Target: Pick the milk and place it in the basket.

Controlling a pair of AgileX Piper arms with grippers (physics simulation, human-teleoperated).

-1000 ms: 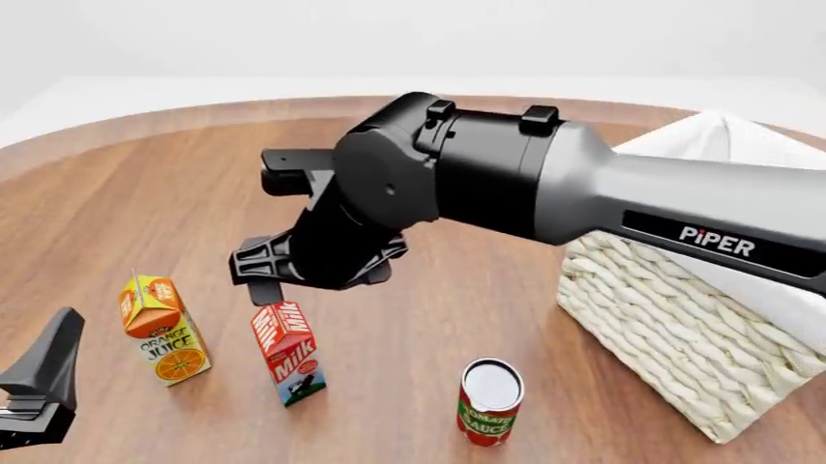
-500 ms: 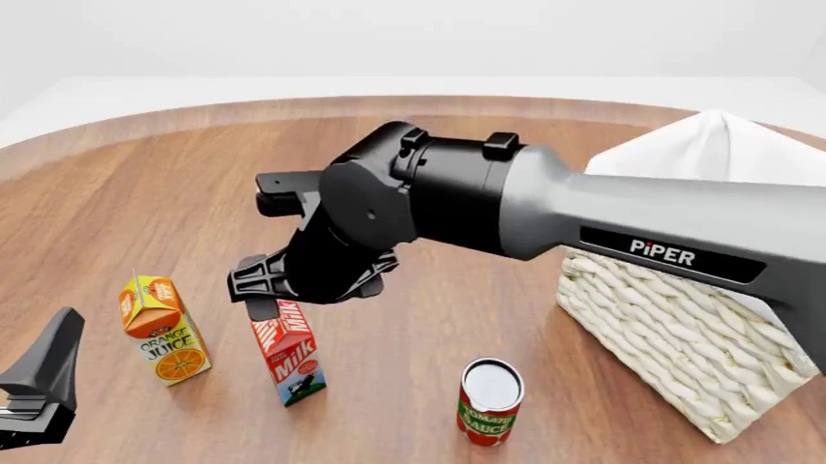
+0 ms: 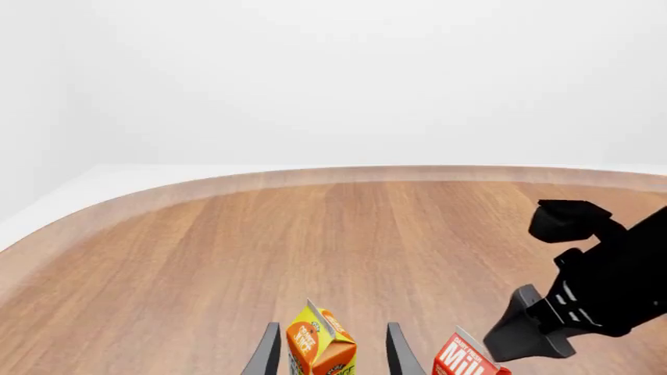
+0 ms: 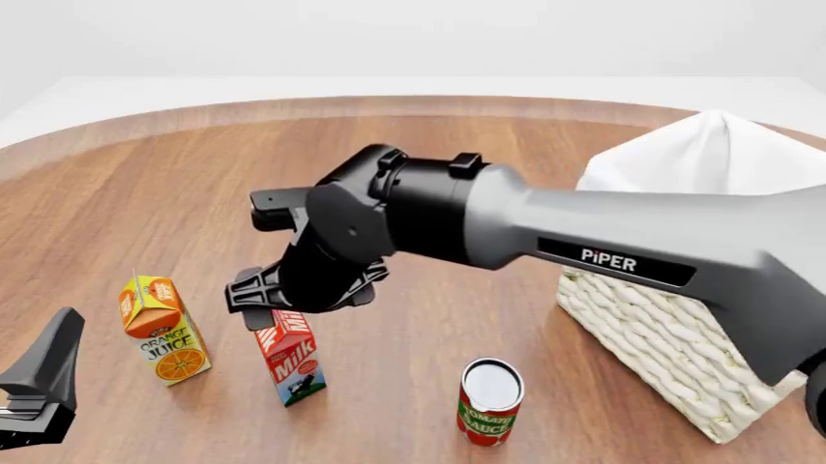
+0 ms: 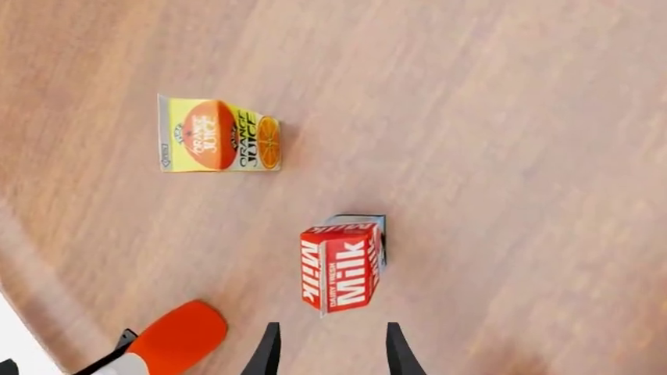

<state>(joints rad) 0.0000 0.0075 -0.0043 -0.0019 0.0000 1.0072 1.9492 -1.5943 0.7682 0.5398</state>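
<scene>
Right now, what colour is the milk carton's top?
Red with white lettering on the milk, clearest from the right wrist.

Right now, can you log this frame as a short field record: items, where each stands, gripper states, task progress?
milk: upright on table, under right gripper
right gripper: open, above milk, not touching
left gripper: open, idle, pointing toward orange juice
orange juice: upright, left of milk
tomato sauce can: upright, right of milk
basket: far right, white cloth lining
progress: milk not yet grasped
</scene>
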